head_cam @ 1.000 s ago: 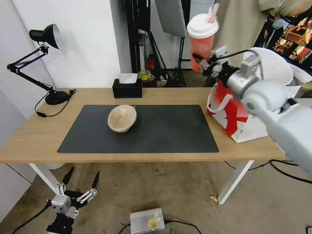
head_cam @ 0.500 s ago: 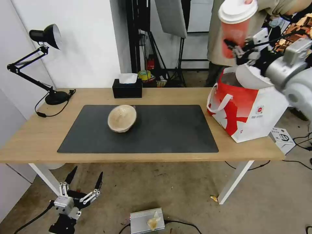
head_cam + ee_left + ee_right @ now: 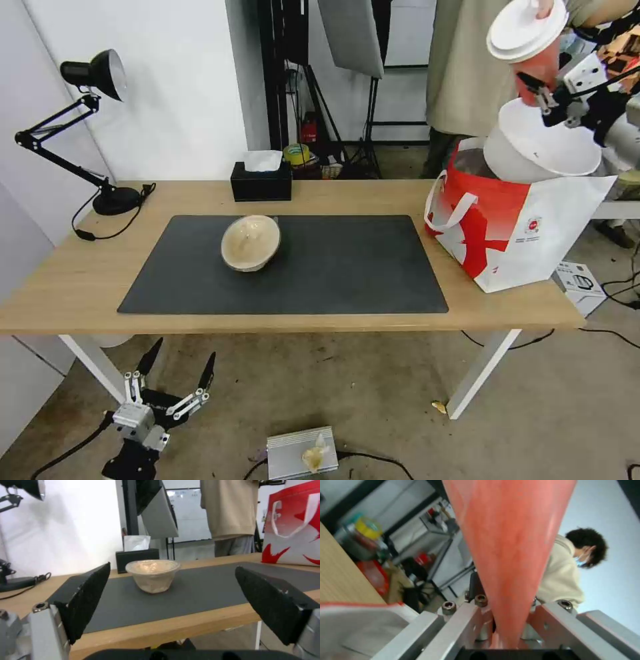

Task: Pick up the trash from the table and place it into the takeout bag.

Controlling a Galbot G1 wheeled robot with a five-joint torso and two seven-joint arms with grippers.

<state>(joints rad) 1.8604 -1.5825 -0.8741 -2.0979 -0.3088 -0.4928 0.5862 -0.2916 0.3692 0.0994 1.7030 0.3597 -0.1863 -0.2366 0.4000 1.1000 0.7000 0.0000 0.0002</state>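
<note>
- Head view: white walls and a grey concrete floor frame the long light-wood table (image 3: 80, 280) with its dark grey rectangular mat (image 3: 333, 273). A beige translucent bowl (image 3: 251, 242) is left on the mat, well apart from the red-and-white insulated takeout bag (image 3: 513, 233) at the table's right end. A large white round bowl (image 3: 543, 143) is seen already standing in the bag's mouth. Above it, the red drink cup with white lid (image 3: 529, 40) is held tilted by the right gripper (image 3: 548, 93), clamped low on the cup's body. The left gripper (image 3: 177, 383) is parked below the table edge, fingers spread. A small red logo is printed on the bag; its writing cannot be read.
- Left wrist view: the beige bowl is framed between the widely parted black fingers (image 3: 85, 600). It is judged light, thin-walled and easily crushed; a gentle hold across the rim seems best.
- Right wrist view: the cup's tapered red wall is pinched between metal jaws; the smooth plastic is judged slippery.
</note>
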